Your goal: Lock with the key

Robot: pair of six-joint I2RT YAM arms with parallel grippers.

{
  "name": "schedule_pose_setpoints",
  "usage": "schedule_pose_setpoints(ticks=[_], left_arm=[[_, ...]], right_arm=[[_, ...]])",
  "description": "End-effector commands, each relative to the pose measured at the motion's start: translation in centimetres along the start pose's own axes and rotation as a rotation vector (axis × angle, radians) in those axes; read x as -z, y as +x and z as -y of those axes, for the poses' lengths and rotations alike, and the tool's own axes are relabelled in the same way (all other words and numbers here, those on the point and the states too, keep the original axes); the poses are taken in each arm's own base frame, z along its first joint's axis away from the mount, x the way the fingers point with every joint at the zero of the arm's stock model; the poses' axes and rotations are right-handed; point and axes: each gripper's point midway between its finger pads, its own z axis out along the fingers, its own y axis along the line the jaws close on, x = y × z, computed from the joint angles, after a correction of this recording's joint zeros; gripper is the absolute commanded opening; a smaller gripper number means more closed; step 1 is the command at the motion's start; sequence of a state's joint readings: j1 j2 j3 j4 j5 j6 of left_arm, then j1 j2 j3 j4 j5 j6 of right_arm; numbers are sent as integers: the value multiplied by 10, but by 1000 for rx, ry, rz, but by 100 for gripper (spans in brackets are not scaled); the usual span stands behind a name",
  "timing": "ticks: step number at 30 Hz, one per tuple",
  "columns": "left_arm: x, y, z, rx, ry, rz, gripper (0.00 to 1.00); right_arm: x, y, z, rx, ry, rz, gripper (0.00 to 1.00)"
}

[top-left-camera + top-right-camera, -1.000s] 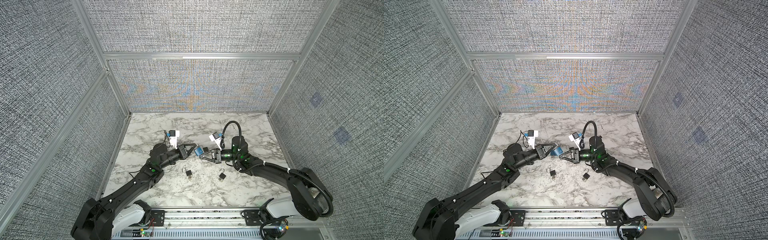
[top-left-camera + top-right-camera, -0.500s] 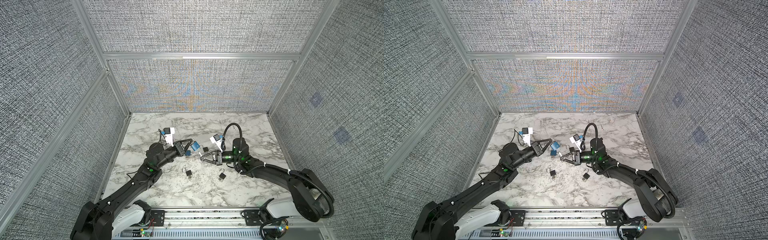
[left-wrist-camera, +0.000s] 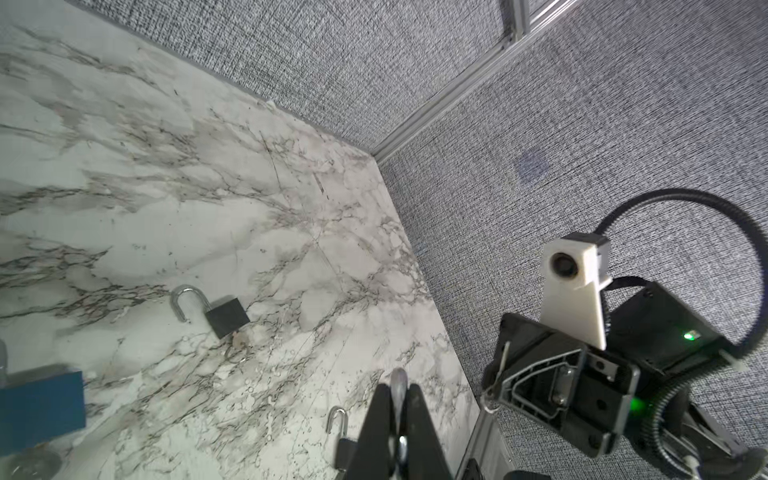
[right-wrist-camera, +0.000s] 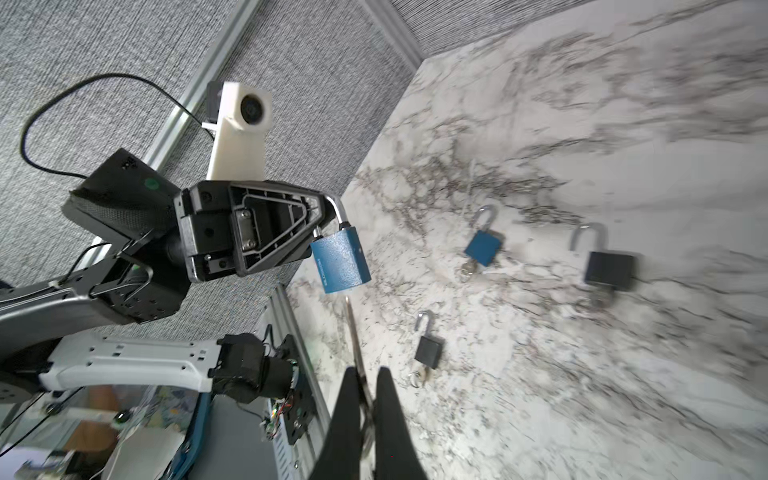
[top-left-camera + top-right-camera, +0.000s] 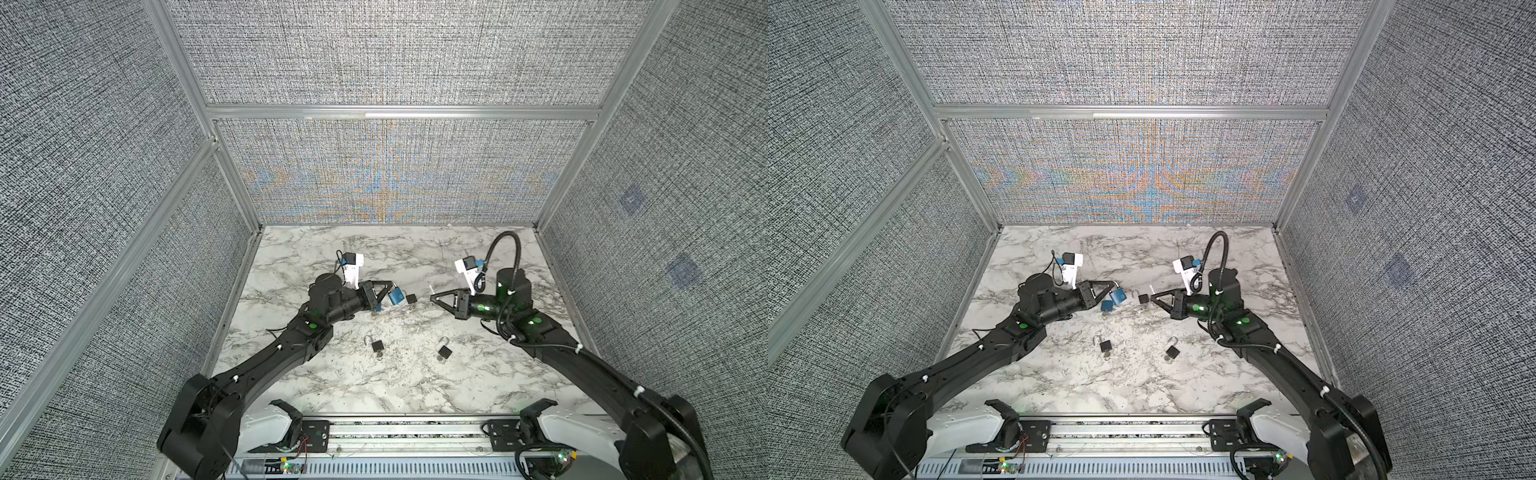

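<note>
A blue padlock (image 5: 397,296) (image 5: 1118,296) (image 4: 340,262) hangs above the marble table (image 5: 415,382). My left gripper (image 5: 390,284) (image 5: 1113,284) (image 3: 399,386) is shut on its silver shackle (image 4: 337,210). In the left wrist view only the shackle shows between the tips. To the right, my right gripper (image 5: 433,296) (image 5: 1152,296) (image 4: 368,370) is shut on a thin silver key (image 4: 353,332). The key's blade points toward the padlock's underside and stops a short gap away.
A second blue padlock (image 5: 1106,306) (image 4: 482,247) (image 3: 41,401) lies under the left gripper. Three open black padlocks lie on the table: one between the grippers (image 5: 411,298) (image 4: 609,270) and two nearer the front (image 5: 377,345) (image 5: 444,352). Fabric walls enclose the table.
The right gripper has drawn back to the right with the key, widening the gap between the grippers. The left gripper has risen slightly with the blue padlock.
</note>
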State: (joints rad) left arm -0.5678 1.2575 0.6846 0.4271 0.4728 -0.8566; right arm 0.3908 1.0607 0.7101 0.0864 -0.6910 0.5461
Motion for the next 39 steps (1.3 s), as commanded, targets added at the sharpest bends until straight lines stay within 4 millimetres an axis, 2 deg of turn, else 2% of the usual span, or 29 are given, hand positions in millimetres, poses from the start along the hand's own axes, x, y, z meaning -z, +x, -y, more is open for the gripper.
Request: schedule_pose_setpoints(ticks=[1,7,18,21,22,28,39], left_arm=[[-17,6,9,-55,51,-69,0],[-62,17,8,-89,69,-187,0],[-151,42,7,-58,145,-312,0],[-173,46,8,-48,166,-334,0],[-184,55,-2,-32,157,-355,0],[-223,69,-6,8,172,-399,0],[-268,93,-29,93,127,-443,0]], right_arm=[[19,0,23,7,146,33,0],[52,-13,51,-60,268,97,0],[80,-26,73,-168,282,137,0],[84,-27,78,-176,293,148,0],[85,-27,79,-176,295,152,0],[90,-24,87,-192,304,158,0],[87,-20,100,-218,318,128,0]])
